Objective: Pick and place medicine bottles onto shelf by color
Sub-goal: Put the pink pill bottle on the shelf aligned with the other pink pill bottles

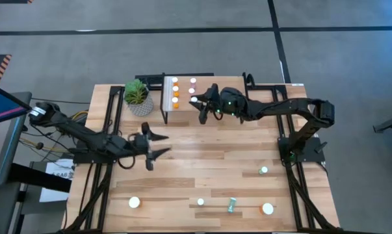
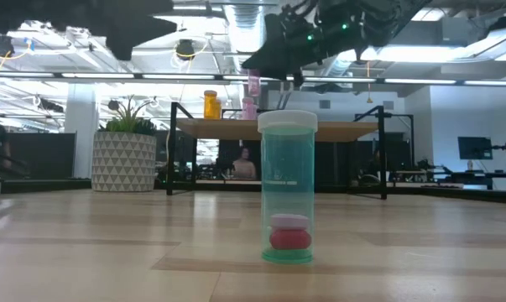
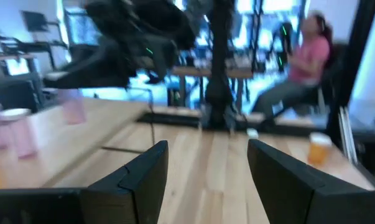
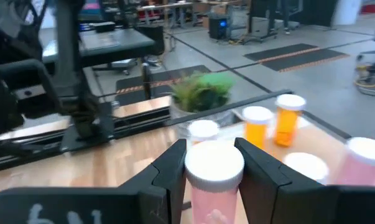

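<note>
Right gripper is pinching a pink bottle by its white cap, hovering over the shelf beside the pink row. Risk: in lowering, it may be clipping the neighbouring pink bottles and toppling them. Left gripper is moving mid-table, fingers spread, empty.

**Two robot arms, one reaching, one empty**

In the overhead view, the right arm stretches from the right side toward upper centre; its right gripper has its fingers closed on a pink bottle. The left arm lies at centre left, its left gripper spread wide and holding nothing.
</note>
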You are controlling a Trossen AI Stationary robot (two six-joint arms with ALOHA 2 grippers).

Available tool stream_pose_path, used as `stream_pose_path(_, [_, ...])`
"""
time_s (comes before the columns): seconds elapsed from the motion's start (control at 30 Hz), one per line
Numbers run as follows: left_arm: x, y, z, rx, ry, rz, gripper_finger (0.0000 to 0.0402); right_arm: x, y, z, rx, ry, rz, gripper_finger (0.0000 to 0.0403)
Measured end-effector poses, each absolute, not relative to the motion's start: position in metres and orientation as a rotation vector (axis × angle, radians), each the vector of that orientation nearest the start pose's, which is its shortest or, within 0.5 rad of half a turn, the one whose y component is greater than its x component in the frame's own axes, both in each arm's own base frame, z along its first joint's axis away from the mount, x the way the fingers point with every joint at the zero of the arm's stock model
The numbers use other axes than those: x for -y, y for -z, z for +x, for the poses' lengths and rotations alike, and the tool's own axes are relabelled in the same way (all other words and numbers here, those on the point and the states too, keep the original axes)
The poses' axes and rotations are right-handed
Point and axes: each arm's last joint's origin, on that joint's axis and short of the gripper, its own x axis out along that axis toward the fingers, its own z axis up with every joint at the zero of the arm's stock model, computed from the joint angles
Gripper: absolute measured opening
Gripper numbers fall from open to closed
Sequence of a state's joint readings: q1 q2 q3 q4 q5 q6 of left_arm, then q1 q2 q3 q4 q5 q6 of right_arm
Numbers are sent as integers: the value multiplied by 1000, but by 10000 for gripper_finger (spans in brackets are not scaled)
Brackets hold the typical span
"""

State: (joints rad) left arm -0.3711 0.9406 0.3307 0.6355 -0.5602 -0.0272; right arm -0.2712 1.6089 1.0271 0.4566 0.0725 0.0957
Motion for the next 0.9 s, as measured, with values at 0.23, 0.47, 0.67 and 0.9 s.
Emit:
stream_pose_path(0.23, [44, -231, 162, 84, -192, -84, 208, 104, -271, 348, -109, 361, 79, 141])
stream_pose_path(0.47, [43, -230, 160, 75, -190, -98, 208, 107, -254, 363, -68, 334, 76, 141])
stream_pose_path(0.67, [43, -229, 160, 65, -190, -99, 208, 112, -238, 371, -61, 336, 87, 141])
stream_pose_path(0.9, [43, -227, 161, 49, -190, -92, 208, 119, -234, 369, -93, 353, 83, 141])
